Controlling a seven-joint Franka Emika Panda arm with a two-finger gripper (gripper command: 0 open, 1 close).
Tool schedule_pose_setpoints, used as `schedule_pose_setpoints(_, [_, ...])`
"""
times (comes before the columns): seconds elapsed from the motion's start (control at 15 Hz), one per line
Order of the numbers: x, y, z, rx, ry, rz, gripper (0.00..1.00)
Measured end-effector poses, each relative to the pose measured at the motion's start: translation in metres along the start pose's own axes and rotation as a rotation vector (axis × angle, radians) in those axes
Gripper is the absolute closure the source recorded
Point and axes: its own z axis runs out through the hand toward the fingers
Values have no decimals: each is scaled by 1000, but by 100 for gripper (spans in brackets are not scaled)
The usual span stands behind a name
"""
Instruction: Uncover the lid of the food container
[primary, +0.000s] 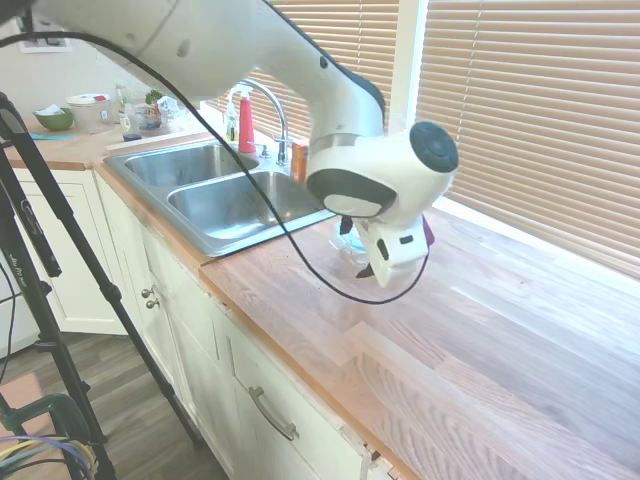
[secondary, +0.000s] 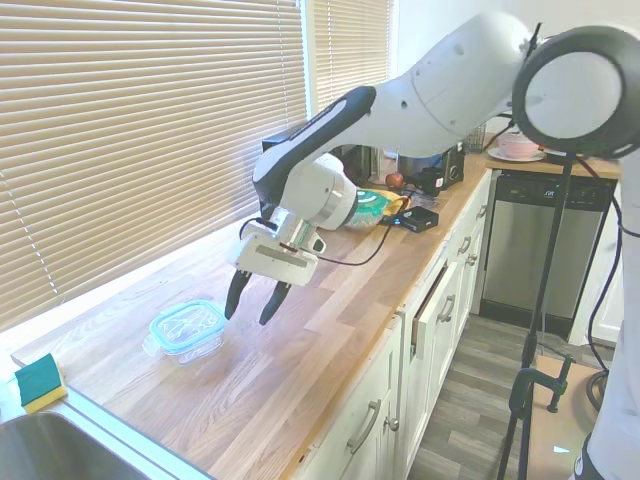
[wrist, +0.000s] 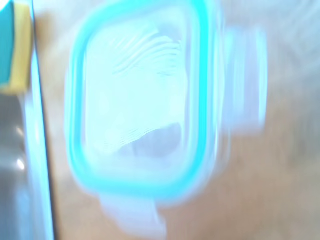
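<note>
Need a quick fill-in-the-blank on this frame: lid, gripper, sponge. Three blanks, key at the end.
1. The lid sits ____ the food container.
2. The gripper hangs above the wooden counter with its fingers ____.
3. The sponge lies between the container and the ____.

Missing words: on; open; sink

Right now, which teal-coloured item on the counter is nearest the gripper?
The lid on the food container, just beside the open gripper; the sponge lies by the sink.
</note>
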Motion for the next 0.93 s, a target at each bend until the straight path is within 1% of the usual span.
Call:
schedule_pose_setpoints(0.4, [42, -24, 25, 68, -55, 41, 0])
schedule_pose_setpoints(0.67, [56, -43, 34, 109, -86, 45, 0])
schedule_pose_setpoints(0.87, [62, -41, 36, 122, -118, 64, 0])
schedule_pose_setpoints(0.93, [63, -39, 37, 127, -128, 74, 100])
